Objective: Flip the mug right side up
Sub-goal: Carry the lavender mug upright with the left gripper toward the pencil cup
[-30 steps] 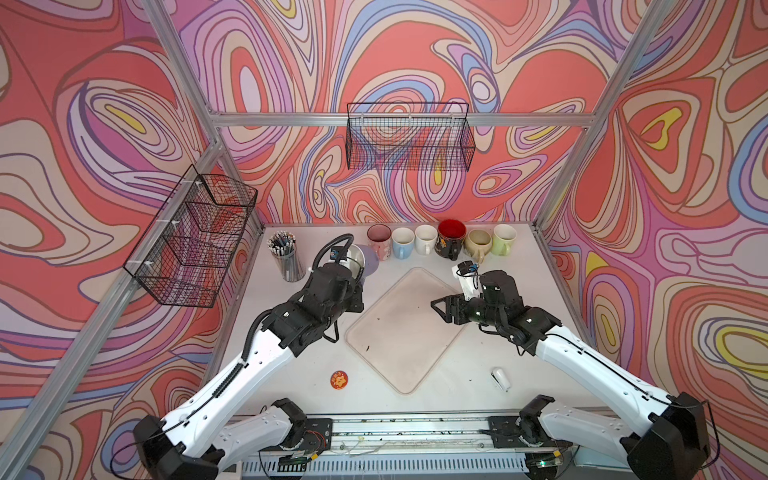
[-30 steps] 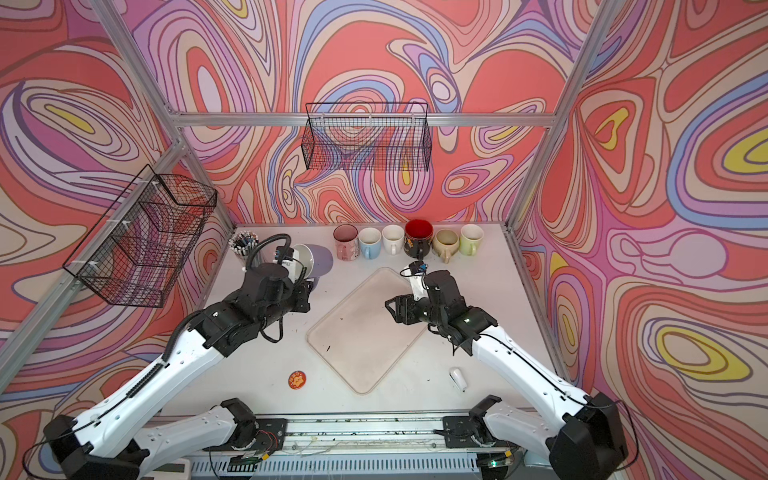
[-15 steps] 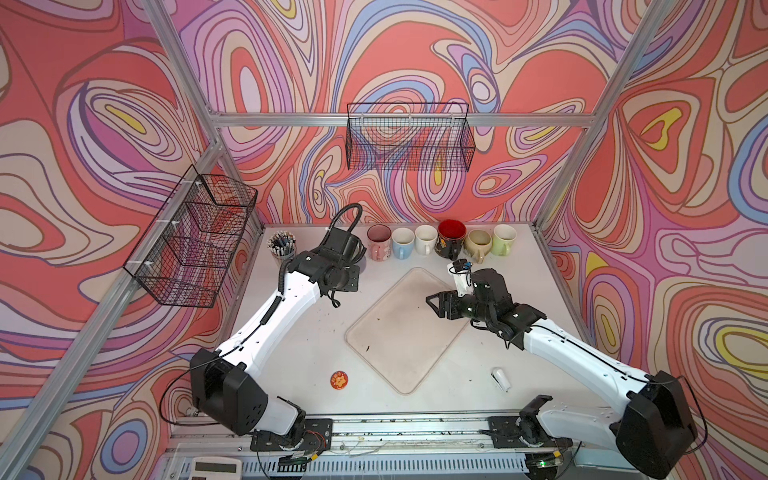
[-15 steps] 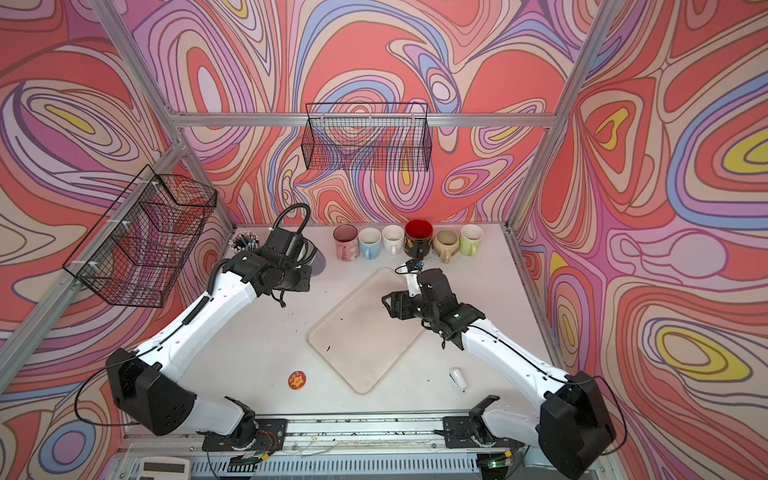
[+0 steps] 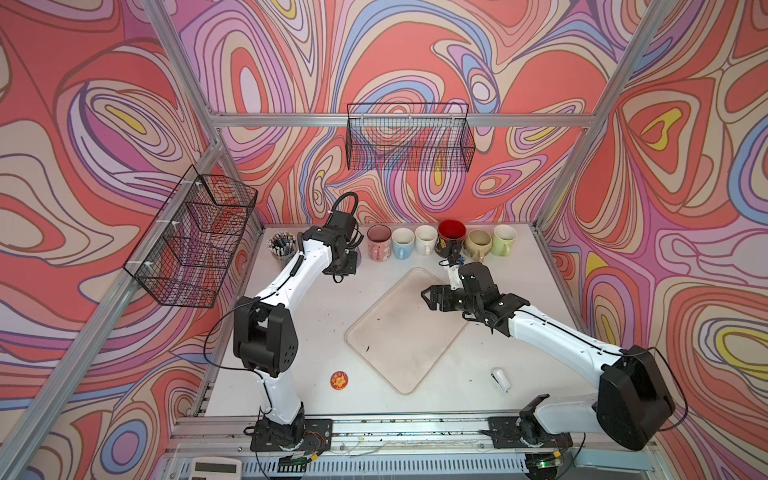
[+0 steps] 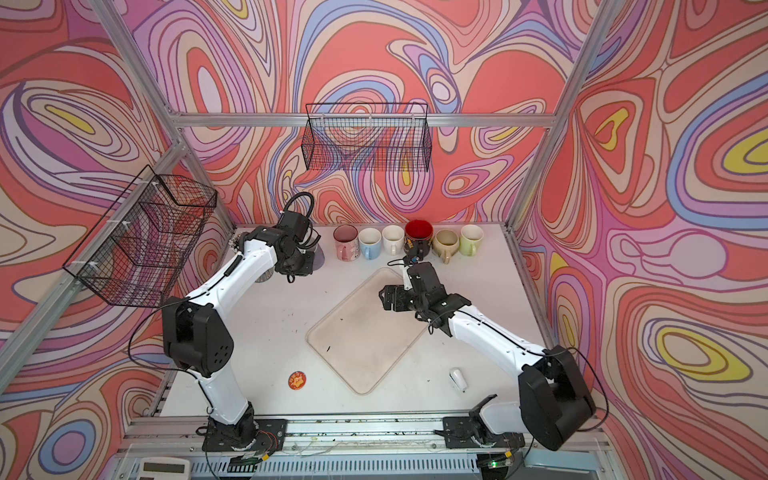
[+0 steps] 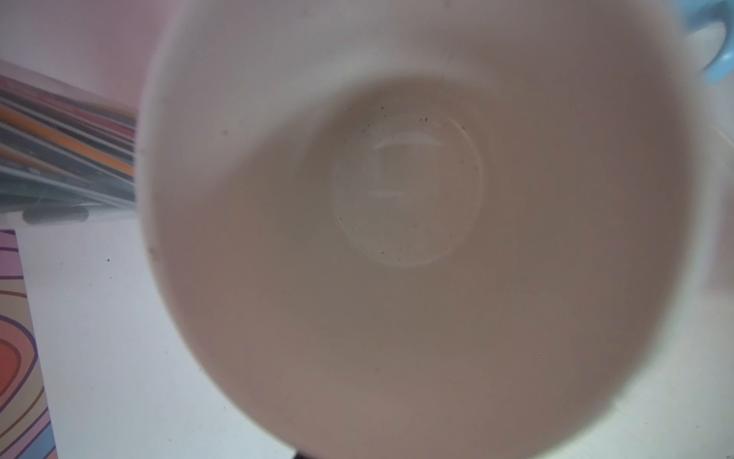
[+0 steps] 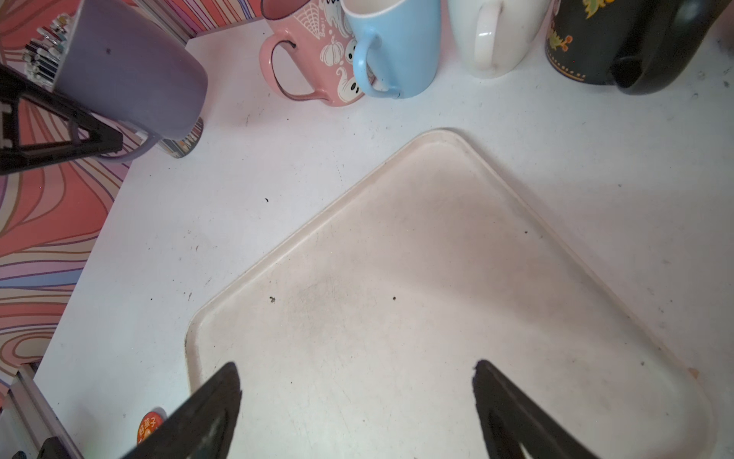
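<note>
The purple mug [image 8: 131, 75] hangs tilted near the table's back left corner. My left gripper [image 5: 343, 266] is shut on it, with its black fingers [image 8: 79, 137] at the handle side. The left wrist view looks straight into the mug's pale inside [image 7: 405, 190]. In a top view only a purple sliver of the mug [image 6: 319, 258] shows beside the wrist. My right gripper [image 8: 357, 397] is open and holds nothing. It hovers over the far right part of the beige tray [image 8: 397, 258], seen from above as the right gripper [image 5: 428, 297].
Several upright mugs [image 5: 415, 241] line the back edge. A pen cup [image 5: 281, 245] stands by the left arm. The tray [image 5: 399, 332] lies mid-table, an orange badge [image 5: 339, 380] and a small white object [image 5: 500, 379] near the front. Wire baskets hang on the walls.
The left arm has carried the mug away from the tray toward the back left corner, its elbow folding back. The right gripper's jaws have spread wider.
</note>
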`<state>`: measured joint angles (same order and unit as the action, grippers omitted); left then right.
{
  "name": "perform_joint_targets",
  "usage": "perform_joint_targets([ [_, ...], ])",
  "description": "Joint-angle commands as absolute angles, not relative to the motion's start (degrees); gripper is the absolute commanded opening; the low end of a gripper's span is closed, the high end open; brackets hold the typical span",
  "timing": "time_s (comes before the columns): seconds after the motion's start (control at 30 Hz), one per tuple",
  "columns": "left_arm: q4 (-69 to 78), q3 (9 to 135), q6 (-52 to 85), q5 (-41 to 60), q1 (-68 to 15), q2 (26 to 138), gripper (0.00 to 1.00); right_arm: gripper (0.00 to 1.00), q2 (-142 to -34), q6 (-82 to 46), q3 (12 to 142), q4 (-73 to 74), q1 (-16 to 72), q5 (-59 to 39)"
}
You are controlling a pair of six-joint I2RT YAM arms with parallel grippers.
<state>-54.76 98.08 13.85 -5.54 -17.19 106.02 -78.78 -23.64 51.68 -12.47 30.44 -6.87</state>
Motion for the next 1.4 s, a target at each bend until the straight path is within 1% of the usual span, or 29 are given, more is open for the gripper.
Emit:
perform_joint_targets([
  [0.0, -55.60, 104.32, 12.15, -5.72, -15.91, 108.56, 0.00, 0.98, -80.97, -24.05, 53.16, -12.46, 30.59, -6.65],
  [0.27, -57.89, 112.92, 12.07, -5.19, -14.21, 116.96, 0.00, 0.98, -82.16, -24.37, 53.08, -10.33, 30.57, -4.59],
  [0.57, -60.13, 122.03, 12.22, -6.15, -14.22, 124.59, 0.00, 0.98, -84.00, -22.45, 53.94, -13.33, 30.60, -1.77],
  [0.83, -62.25, 127.67, 12.58, -6.50, -14.16, 129.79, 0.00, 0.98, -86.22, -21.77, 54.58, -13.99, 30.59, -1.72],
  [1.03, -65.01, 134.79, 13.05, -6.10, -14.15, 134.82, 0.00, 0.98, -86.64, -21.99, 53.78, -12.31, 30.57, -2.09],
  [1.37, -64.67, 137.02, 13.79, -5.02, -14.20, 138.94, 0.00, 0.99, -88.75, -21.54, 54.49, -12.60, 30.57, -2.07],
])
